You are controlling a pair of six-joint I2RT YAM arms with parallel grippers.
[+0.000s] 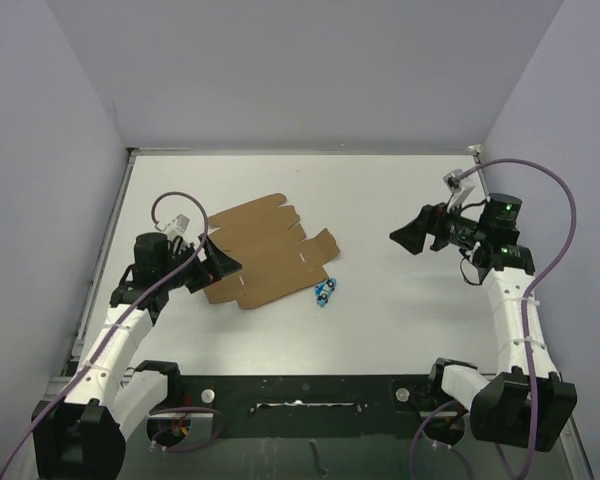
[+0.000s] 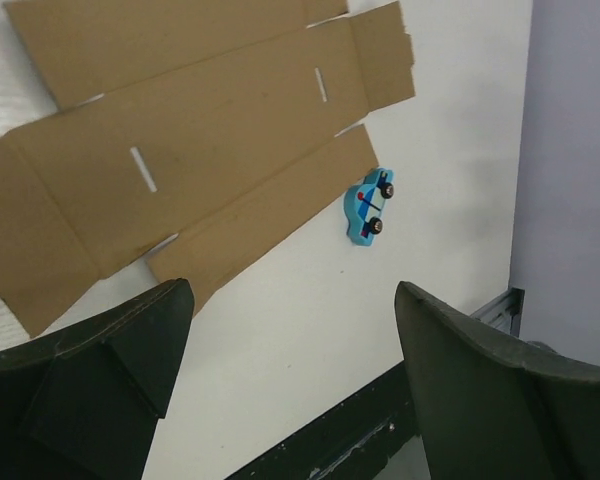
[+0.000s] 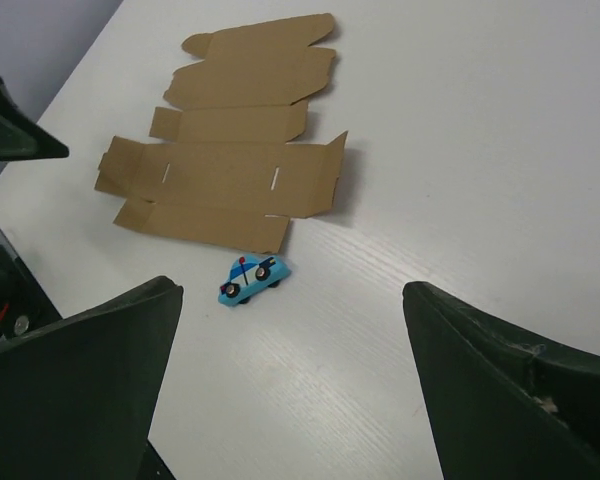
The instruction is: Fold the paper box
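A: Count, table first?
B: 1 table (image 1: 400, 190). 1 box (image 1: 265, 252), flat and unfolded, lying left of centre.
A: Grippers?
B: 2. Left gripper (image 1: 220, 262) at the box's left end, right gripper (image 1: 408, 236) well apart. Both spread, empty. 1 car (image 1: 325, 292) just beside the box.

Paper box (image 1: 268, 250) corner perhaps behind tool (image 1: 218, 268)

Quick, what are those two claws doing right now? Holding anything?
Left gripper: open, holding nothing.
Right gripper: open, holding nothing.
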